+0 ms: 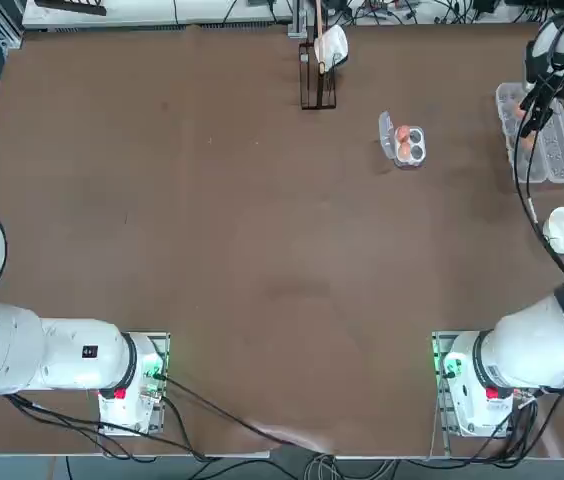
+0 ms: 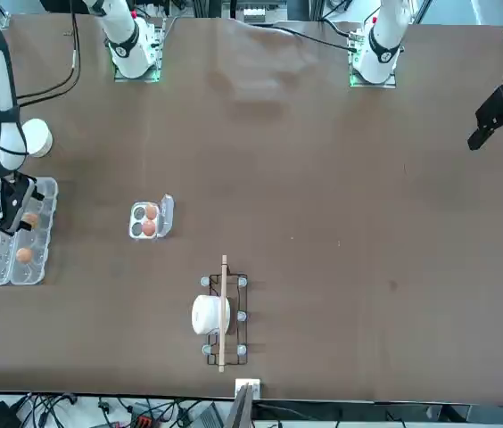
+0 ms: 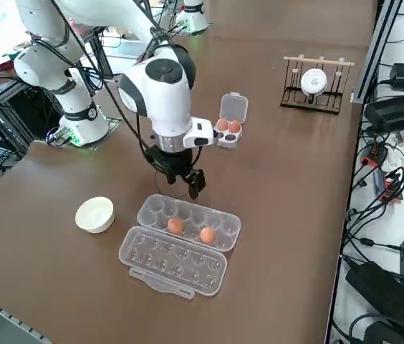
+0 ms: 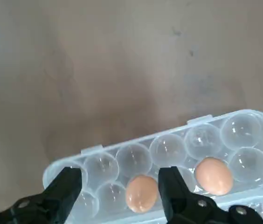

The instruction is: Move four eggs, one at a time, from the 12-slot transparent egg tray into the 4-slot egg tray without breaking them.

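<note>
My right gripper [image 3: 190, 180] hangs spread and empty over the long carton's [image 3: 188, 215] inner edge, at the table's [image 1: 212, 250] right edge. Two eggs, [image 3: 176, 226] and [image 3: 207, 235], sit an empty cup apart in the row next to its open lid [image 3: 173, 264]. Two more, [image 3: 223, 125] and [image 3: 235, 127], half-fill the small tray [image 3: 225, 136], well apart toward mid-table. Bare tabletop lies between them. A white bowl [image 3: 95, 213], I think, sits near the carton's end.

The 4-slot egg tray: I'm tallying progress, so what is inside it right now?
The 4-slot egg tray holds two eggs side by side in the cups next to its raised lid flap. The other two cups look empty. Nothing covers it; the open right pincer hangs above the 12-slot transparent egg tray.
</note>
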